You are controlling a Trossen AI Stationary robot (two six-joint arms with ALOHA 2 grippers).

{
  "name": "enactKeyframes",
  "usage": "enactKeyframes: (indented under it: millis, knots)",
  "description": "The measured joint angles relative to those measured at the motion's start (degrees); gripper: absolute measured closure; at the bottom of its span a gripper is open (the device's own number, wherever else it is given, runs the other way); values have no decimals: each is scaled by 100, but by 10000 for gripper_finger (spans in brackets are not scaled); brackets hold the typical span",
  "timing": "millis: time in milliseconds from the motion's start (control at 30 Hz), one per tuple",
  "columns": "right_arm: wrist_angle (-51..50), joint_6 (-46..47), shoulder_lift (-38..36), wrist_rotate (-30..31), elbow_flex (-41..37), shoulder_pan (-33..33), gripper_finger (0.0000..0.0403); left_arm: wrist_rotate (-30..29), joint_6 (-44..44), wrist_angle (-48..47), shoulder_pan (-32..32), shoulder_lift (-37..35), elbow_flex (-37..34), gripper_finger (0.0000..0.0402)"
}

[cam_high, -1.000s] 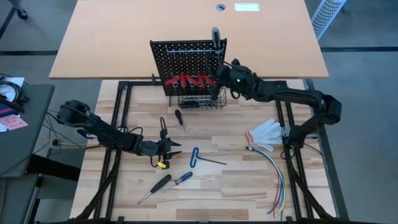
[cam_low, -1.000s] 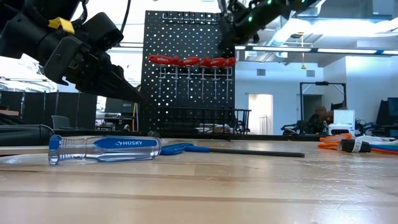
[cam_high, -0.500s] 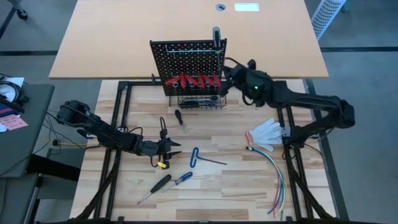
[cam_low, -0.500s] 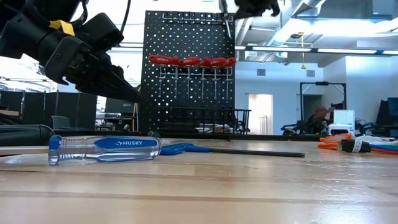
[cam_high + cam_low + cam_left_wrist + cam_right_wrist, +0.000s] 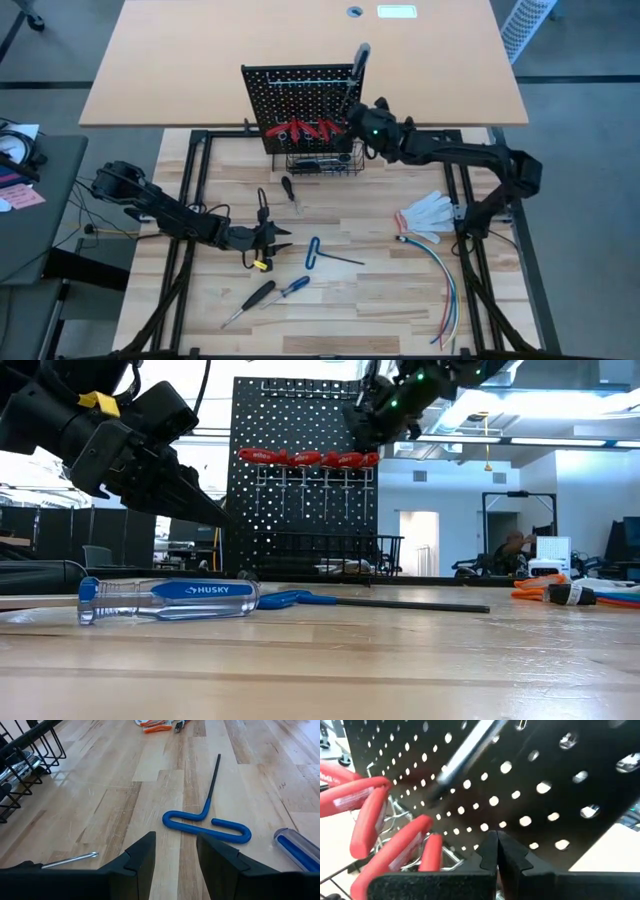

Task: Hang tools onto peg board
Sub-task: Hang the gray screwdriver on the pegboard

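Note:
The black peg board (image 5: 300, 105) stands upright at the table's far side, and red-handled tools (image 5: 305, 130) hang from its holders. A black-handled screwdriver (image 5: 360, 57) stands tilted at the board's top right corner; its shaft (image 5: 465, 757) slants across the board's face. My right gripper (image 5: 350, 118) is shut, close in front of the board and just below that shaft. My left gripper (image 5: 175, 855) hovers open low over the table, with a blue hex key (image 5: 207, 822) lying just ahead of it. Loose screwdrivers (image 5: 262, 295) lie near the front edge. My right gripper's shut fingertips (image 5: 496, 845) point roughly level at the peg board's face, below the slanting screwdriver shaft. I cannot tell whether they touch the shaft or the board.
A wire basket (image 5: 322, 160) with tools sits at the board's foot. A black-handled screwdriver (image 5: 288, 190) lies in front of it. A white glove (image 5: 428, 212) and a bundle of coloured wires (image 5: 442, 290) lie at the right. A large tan tabletop (image 5: 200, 60) lies behind.
My right gripper drew back from the peg board toward the table's right edge, then returned to the board's right side, with its wrist turned. The black-handled screwdriver at the board's top, upright before, now tilts with its handle toward the right.

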Motion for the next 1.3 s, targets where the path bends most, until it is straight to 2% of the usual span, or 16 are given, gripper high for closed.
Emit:
enactKeyframes:
  millis: [233,433,533,633,800,967,1067,1300]
  knots:
    - [-639,-470,-625,-70,0,353,391,0,-48,-68,0,2,-1,263]
    - [-1001,-717,-1121,-941,0,545,391,0,-63,-34,0,2,1,263]
    - [-886,-724,-1182,-975,0,544,391,0,-63,-8,0,2,-1,263]
    - [-464,-572,-1130,-974,0,478,391,0,-31,2,0,2,0,263]
    - [783,-340,-666,-1000,9,365,391,-2,42,29,0,2,-1,263]
    - [2087,-413,46,-1030,4,338,391,-1,43,32,0,2,1,263]
    - [2772,-845,405,-1010,4,415,391,-2,44,32,1,2,0,263]
    - [3246,-1179,634,-487,144,511,391,0,35,-20,1,2,-1,263]
